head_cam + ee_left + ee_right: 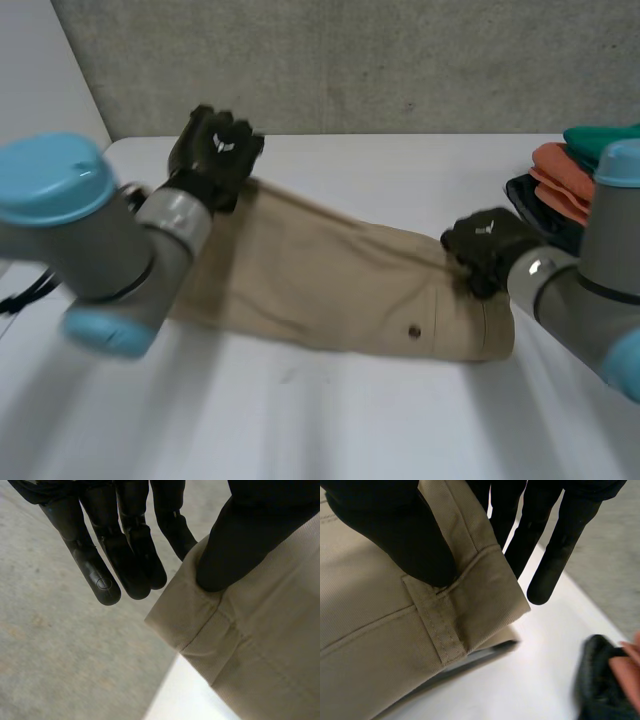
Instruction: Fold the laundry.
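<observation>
Beige trousers (320,280) are being held stretched across the white table (380,430). The leg hem corner is being pinched by the left hand (212,150), thumb on top, other fingers straight past the edge. The waistband is being pinched at a belt loop by the right hand (487,245). A folded clothes stack (560,185) is sitting near the right hand. Bare tabletop is showing along the trousers' near edge.

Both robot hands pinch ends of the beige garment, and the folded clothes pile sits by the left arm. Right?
No. The folded clothes pile sits by the right arm, per the head view. The left robot hand and right robot hand do pinch ends of the beige garment.
</observation>
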`<move>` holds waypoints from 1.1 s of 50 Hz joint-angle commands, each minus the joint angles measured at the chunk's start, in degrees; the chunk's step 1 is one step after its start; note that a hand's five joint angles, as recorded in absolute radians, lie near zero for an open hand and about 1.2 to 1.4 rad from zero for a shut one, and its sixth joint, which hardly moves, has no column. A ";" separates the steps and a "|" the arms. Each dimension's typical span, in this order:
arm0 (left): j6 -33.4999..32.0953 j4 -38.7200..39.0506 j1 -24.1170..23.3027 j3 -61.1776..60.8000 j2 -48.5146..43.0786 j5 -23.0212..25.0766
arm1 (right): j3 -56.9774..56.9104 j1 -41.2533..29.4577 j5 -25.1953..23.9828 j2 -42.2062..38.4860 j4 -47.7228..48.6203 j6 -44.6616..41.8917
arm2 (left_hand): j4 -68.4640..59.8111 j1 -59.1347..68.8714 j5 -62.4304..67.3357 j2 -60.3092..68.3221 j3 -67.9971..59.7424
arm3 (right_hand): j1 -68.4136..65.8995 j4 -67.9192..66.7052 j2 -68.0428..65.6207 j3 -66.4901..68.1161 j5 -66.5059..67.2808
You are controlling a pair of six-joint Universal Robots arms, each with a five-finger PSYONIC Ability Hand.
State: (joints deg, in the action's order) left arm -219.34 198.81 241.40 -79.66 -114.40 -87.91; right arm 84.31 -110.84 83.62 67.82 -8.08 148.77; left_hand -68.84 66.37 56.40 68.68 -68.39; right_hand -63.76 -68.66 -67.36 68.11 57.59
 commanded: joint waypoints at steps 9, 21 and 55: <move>0.58 10.10 1.71 37.82 -37.11 1.07 | -18.03 -1.58 12.09 -22.72 28.55 -7.61 | -11.16 13.63 13.60 11.32 -11.61 | -16.24 -11.34 -12.64 11.89 12.41; 6.73 16.96 0.48 28.26 -31.69 1.69 | -14.88 -2.02 13.59 -19.49 28.05 -7.80 | 58.84 -56.37 -56.40 -58.68 58.39 | 53.76 58.66 57.36 -58.11 -57.59; 14.46 16.08 1.01 -4.35 -3.47 1.25 | 5.26 5.89 13.06 -2.78 18.19 -25.09 | 58.84 -56.37 -56.40 -58.68 58.39 | -16.24 -11.34 -12.64 11.89 12.41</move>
State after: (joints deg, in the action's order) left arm -204.96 214.96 242.08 -81.94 -121.19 -86.57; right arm 88.06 -106.24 95.51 61.60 8.76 141.95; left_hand -11.68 11.06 2.79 12.07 -12.19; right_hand -62.03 -68.48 -66.22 66.48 55.27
